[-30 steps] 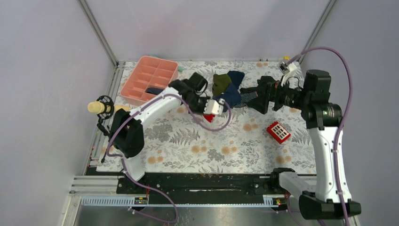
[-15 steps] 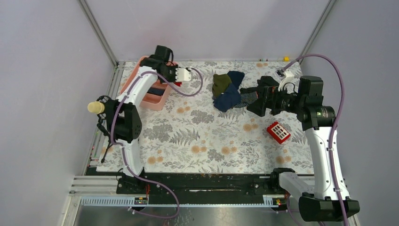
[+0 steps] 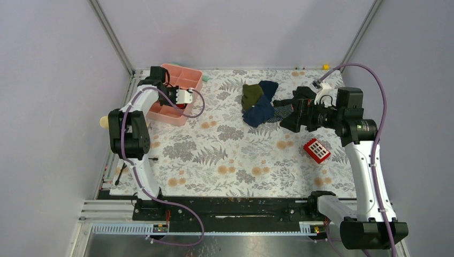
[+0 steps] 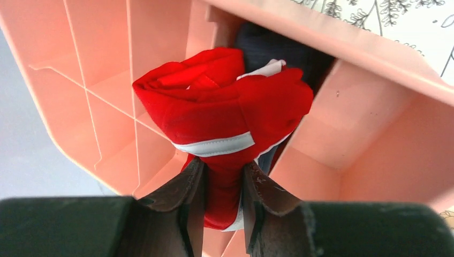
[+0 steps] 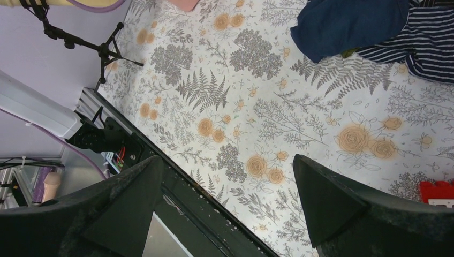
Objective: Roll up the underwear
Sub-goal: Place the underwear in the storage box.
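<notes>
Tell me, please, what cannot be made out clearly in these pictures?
- Top view: the left gripper covers the red underwear; only a red speck shows.
- Left wrist view: the roll hides most of a dark garment in the pink tray; its kind is unclear.
- Right wrist view: the picture edge cuts off the red box and the striped garment.

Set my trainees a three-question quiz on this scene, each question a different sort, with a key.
1. True or false: the left gripper holds the rolled red underwear at the pink tray.
2. The right gripper is: A open and empty; B shut on the underwear; C shut on the tray.
3. Fill in: the small red box lies nearer the ___ arm.
Key: 1 true; 2 A; 3 right.
</notes>
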`<state>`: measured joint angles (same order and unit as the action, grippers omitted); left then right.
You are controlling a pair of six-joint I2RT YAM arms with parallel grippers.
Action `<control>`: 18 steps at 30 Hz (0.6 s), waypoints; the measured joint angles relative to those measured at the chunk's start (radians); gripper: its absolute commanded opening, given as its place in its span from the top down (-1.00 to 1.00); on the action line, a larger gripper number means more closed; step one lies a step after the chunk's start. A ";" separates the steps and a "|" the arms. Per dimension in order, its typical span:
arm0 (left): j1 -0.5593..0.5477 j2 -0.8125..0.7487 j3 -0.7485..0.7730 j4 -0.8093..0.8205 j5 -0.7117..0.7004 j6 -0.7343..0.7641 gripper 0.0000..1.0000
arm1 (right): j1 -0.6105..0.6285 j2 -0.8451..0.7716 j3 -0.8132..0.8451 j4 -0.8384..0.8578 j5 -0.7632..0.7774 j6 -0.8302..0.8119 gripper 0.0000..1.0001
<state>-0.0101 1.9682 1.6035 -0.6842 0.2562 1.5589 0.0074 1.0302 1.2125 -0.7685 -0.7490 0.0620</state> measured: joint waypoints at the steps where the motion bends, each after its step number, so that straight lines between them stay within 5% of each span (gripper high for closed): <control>1: 0.004 -0.005 -0.032 0.015 0.009 0.021 1.00 | 0.000 0.002 -0.001 -0.004 0.000 0.000 -0.99; 18: 0.063 -0.279 -0.351 0.156 0.094 0.107 1.00 | 0.000 0.004 -0.054 -0.012 0.007 -0.005 -0.99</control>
<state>0.0528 1.6890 1.2530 -0.5282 0.3504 1.6661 0.0074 1.0340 1.1587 -0.7807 -0.7422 0.0574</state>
